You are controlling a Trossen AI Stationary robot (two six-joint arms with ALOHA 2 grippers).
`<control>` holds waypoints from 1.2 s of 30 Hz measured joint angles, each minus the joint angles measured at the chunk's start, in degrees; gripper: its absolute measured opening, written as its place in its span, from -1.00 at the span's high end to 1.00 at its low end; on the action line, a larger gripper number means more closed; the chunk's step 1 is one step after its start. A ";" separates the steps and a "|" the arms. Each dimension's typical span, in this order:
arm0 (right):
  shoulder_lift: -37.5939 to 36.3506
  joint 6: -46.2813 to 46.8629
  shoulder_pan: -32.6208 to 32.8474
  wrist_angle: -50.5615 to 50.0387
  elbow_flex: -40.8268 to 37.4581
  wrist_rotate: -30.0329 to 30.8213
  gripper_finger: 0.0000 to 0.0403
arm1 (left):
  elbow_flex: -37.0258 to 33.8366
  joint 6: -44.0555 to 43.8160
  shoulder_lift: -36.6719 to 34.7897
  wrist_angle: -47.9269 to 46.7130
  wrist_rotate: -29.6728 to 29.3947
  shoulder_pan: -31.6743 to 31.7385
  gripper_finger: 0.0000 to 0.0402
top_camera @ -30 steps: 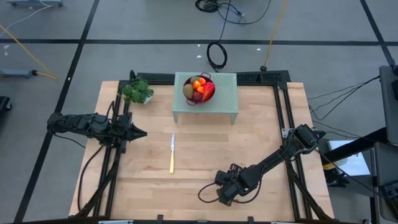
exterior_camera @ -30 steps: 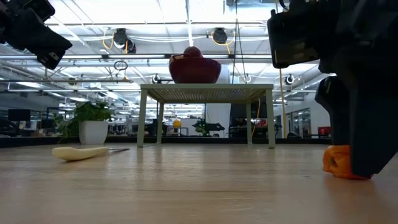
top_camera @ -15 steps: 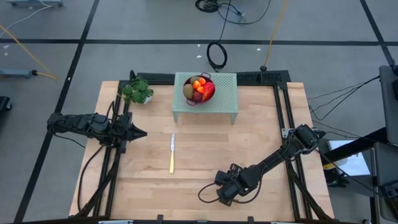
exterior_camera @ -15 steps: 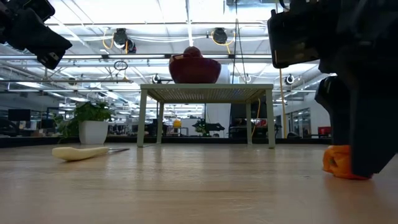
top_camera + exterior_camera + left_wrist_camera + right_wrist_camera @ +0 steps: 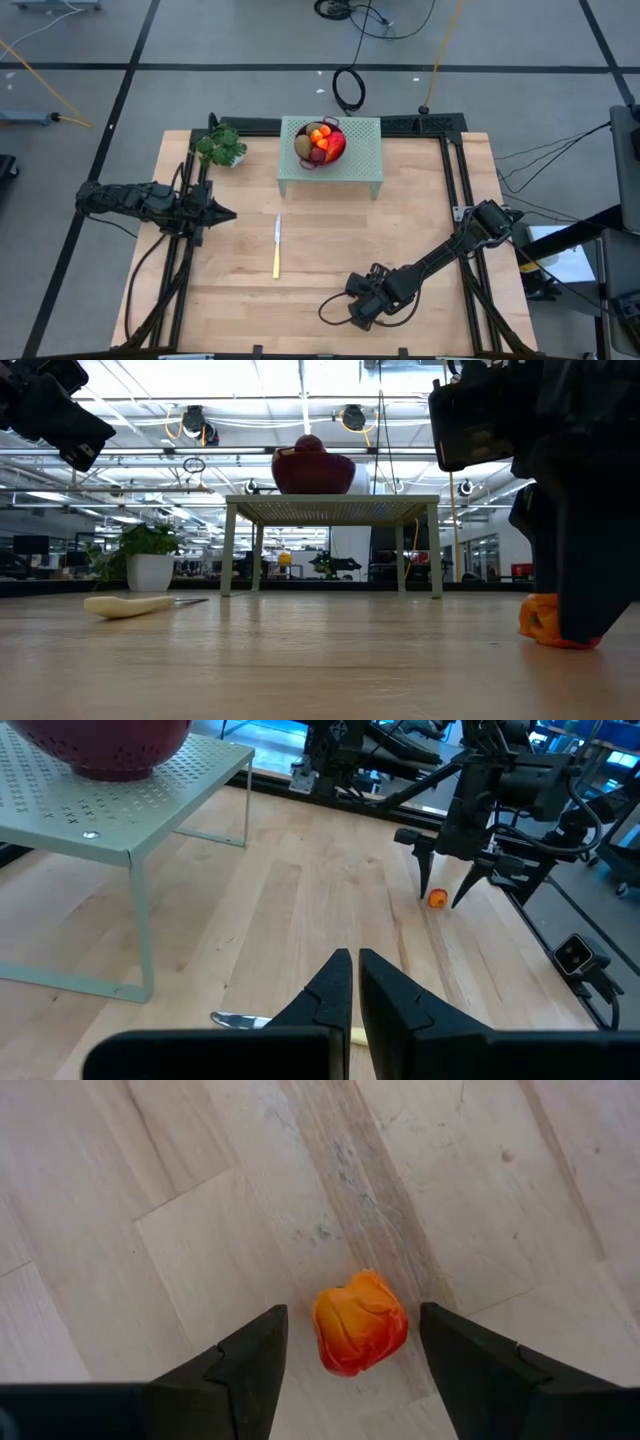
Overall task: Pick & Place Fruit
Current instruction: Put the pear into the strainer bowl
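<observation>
One tiny orange-red fruit (image 5: pixel 360 1323) lies on the bare wood near the table's front edge, right of centre. My right gripper (image 5: pixel 350 1342) points steeply down over it, open, one finger on each side of the fruit with a small gap to each. The same fruit (image 5: pixel 438 899) shows under that gripper (image 5: pixel 446 892) in the left wrist view. More fruit (image 5: pixel 321 139) fills a red bowl (image 5: pixel 334 150) on a pale green stand (image 5: pixel 360 165) at the far middle. My left gripper (image 5: pixel 228 213) waits shut above the table's left side.
A yellow-handled knife (image 5: pixel 277 248) lies on the wood at the table's middle, left of my right arm. A potted green plant (image 5: pixel 222 147) stands at the far left corner. Bare wood lies between the stand's legs (image 5: pixel 230 550) and the front edge.
</observation>
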 joint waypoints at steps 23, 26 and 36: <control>0.01 0.05 -0.15 -1.08 -0.07 0.04 0.37 | 0.00 0.07 0.00 0.00 -0.03 0.01 0.89; 0.01 0.40 -0.15 -1.31 -0.07 0.04 0.45 | 0.00 0.11 0.00 0.00 -0.04 0.01 0.89; -6.11 1.93 -2.30 0.76 -0.27 0.81 0.52 | 0.00 0.13 0.00 0.02 -0.17 0.01 0.89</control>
